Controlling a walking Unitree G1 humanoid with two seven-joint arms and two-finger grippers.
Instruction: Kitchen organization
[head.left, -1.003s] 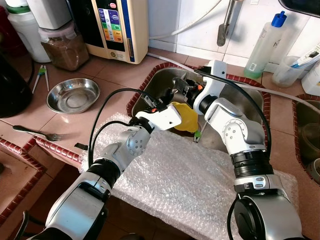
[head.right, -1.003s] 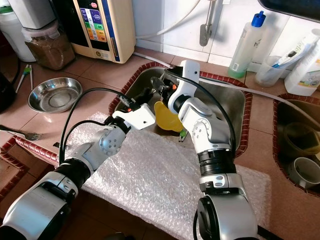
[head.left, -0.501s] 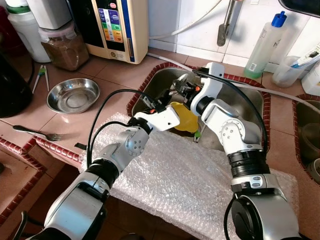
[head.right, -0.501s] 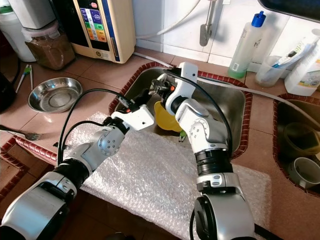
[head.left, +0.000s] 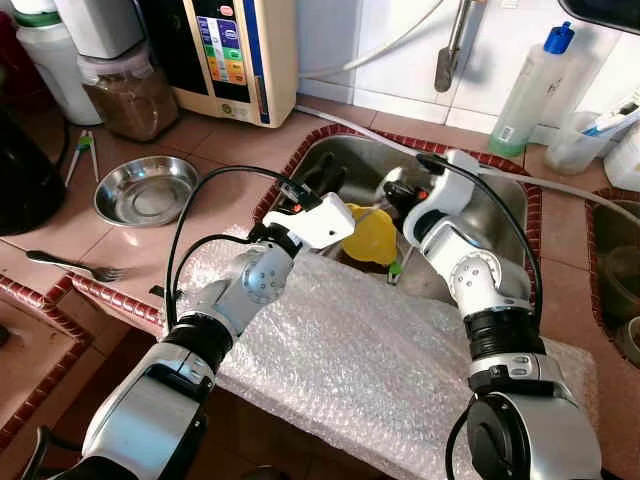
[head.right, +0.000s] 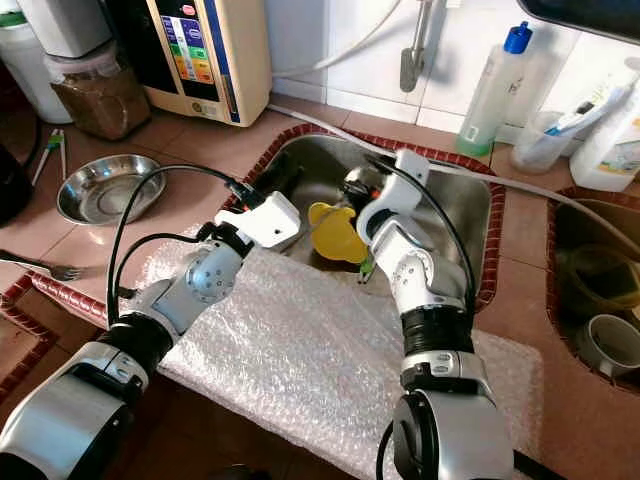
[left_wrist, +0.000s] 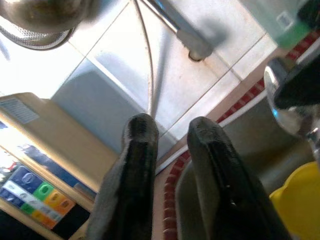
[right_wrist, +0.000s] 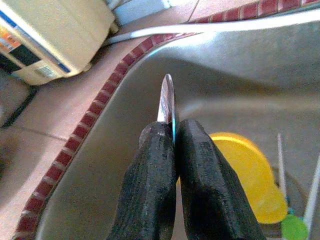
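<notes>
Both arms reached over the sheet of bubble wrap (head.left: 370, 350) into the steel sink (head.left: 500, 205), whose red-brick tiled rim (head.left: 275, 190) closed it in on the far and left sides. The right gripper (right_wrist: 172, 135) was pinched tight on the edge of a thin shiny metal piece (right_wrist: 166, 100), edge-on in its wrist view; what kind of utensil it was could not be told. The head views placed that gripper (head.right: 362, 185) above the middle of the basin, just beside the yellow plastic piece (head.left: 372, 235) lying in the sink against the near wall. The left gripper (left_wrist: 170, 130) hovered at the sink's left rim, fingers (left_wrist: 137, 150) slightly parted and holding nothing, pointing toward the tiled wall. Bare steel lay to the right in the basin. On the counter to the left sat a steel bowl (head.left: 147, 190) and a fork (head.left: 75, 266), well apart from both arms.
</notes>
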